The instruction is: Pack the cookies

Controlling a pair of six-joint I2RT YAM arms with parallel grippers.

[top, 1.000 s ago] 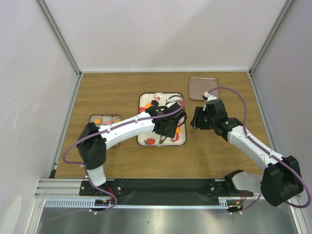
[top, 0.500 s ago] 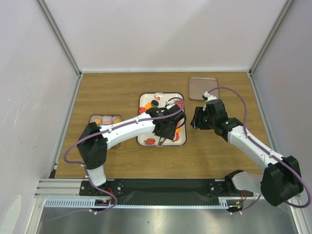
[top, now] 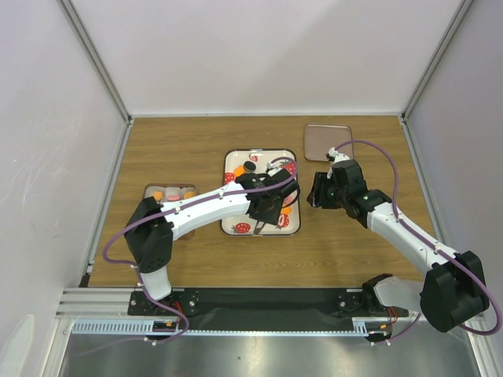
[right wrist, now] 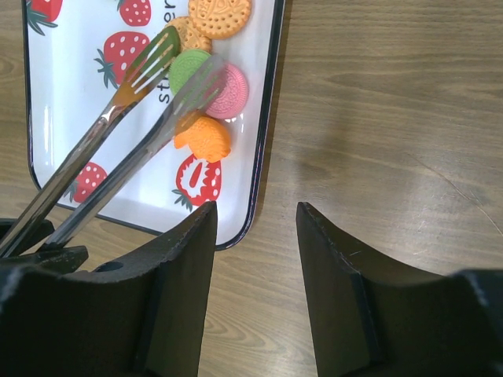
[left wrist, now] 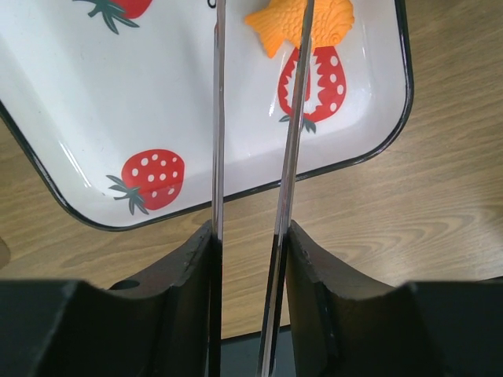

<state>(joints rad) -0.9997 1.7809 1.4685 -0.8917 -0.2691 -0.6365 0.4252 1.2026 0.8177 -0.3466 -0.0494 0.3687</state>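
My left gripper (left wrist: 250,259) is shut on a pair of metal tongs (left wrist: 218,118) that reach out over the strawberry-print tray (top: 236,214). In the right wrist view the tongs (right wrist: 118,149) end in fork-like tips on either side of a green cookie (right wrist: 185,67). Next to it are a pink cookie (right wrist: 234,93) and an orange fish-shaped cookie (right wrist: 204,140). Round orange cookies (right wrist: 220,14) lie further up the tray. My right gripper (right wrist: 255,228) stands open and empty over bare wood, just right of the tray's edge (right wrist: 261,149).
A small clear container (top: 169,192) holding a few cookies sits left of the tray. A flat lid (top: 328,142) lies at the back right. White walls close in the table on three sides.
The tongs' blades have drawn closer together in the left gripper. Both arms have hardly moved.
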